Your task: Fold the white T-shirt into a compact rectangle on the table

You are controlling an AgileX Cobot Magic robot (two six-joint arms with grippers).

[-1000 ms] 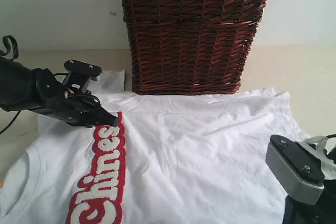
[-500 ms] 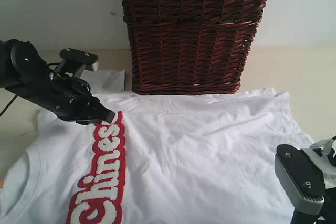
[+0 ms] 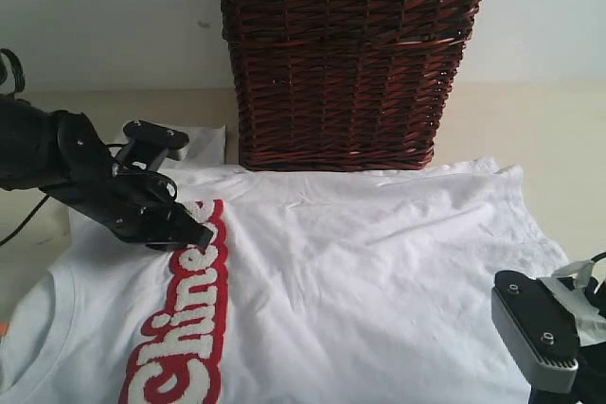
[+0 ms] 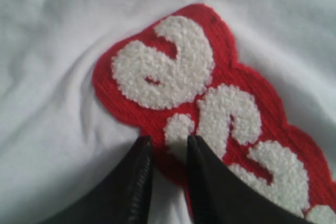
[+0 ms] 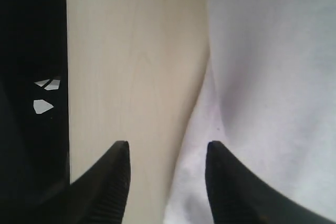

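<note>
Because a fold has to begin from a lifted edge, the left gripper (image 4: 167,142) has its jaws part open on the large white cotton T-shirt (image 3: 379,281). They are at the end of its fuzzy red-outlined lettering (image 3: 185,328) nearest the dark brown wicker basket (image 3: 346,63). The patch lies flat there, so I judge it merely touched rather than grasped.

The shirt lies spread, front up, on the smooth cream-beige surface (image 3: 549,130) directly in front of the basket. Its far edge almost reaches the basket's foot, and no fold has been made yet.

The right gripper (image 5: 167,150), further from the basket at the shirt's other side, has its jaws released and parted, holding nothing. One jaw sits over bare surface and the other over cloth, straddling the shirt's edge, presumably so that closing would catch that edge. A matched hold on both sides would let the cloth be carried over evenly.
</note>
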